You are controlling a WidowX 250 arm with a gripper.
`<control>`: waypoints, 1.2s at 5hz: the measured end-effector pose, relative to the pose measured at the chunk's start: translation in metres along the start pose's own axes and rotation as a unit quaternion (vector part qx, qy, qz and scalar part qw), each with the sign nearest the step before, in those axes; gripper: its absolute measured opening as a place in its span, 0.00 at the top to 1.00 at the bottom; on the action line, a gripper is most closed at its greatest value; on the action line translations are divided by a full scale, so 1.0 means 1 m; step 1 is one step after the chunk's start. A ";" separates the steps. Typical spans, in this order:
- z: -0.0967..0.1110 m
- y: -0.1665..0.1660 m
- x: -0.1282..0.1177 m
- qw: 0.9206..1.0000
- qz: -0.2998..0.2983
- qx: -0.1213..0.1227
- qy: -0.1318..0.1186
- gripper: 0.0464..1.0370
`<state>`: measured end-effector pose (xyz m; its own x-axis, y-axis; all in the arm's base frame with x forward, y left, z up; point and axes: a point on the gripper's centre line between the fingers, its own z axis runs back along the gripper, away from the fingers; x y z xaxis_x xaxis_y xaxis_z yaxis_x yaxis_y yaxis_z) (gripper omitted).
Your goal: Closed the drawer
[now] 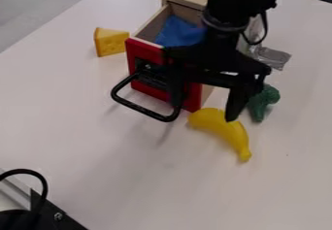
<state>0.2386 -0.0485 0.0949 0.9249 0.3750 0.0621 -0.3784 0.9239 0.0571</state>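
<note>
Pale, smooth tabletop (77,127) bears, towards twelve o'clock, the red-fronted wooden drawer (143,53), standing open; the black two-finger gripper (204,106) hangs at its front, jaws spread, presumably placed there to push it home.

The red-fronted wooden drawer (144,51) with a black loop handle (139,108) stands open. It juts out near the tabletop's (97,141) far edge.
</note>
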 end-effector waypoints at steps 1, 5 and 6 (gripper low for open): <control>-0.007 0.018 0.017 1.000 0.016 -0.013 -0.020 0.04; -0.046 0.041 0.074 0.999 0.036 0.003 -0.033 0.04; -0.051 0.039 0.088 0.998 0.039 0.015 -0.039 0.04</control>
<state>0.3070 0.0245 0.0516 0.8879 0.4368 0.1443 -0.4503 0.8894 0.0785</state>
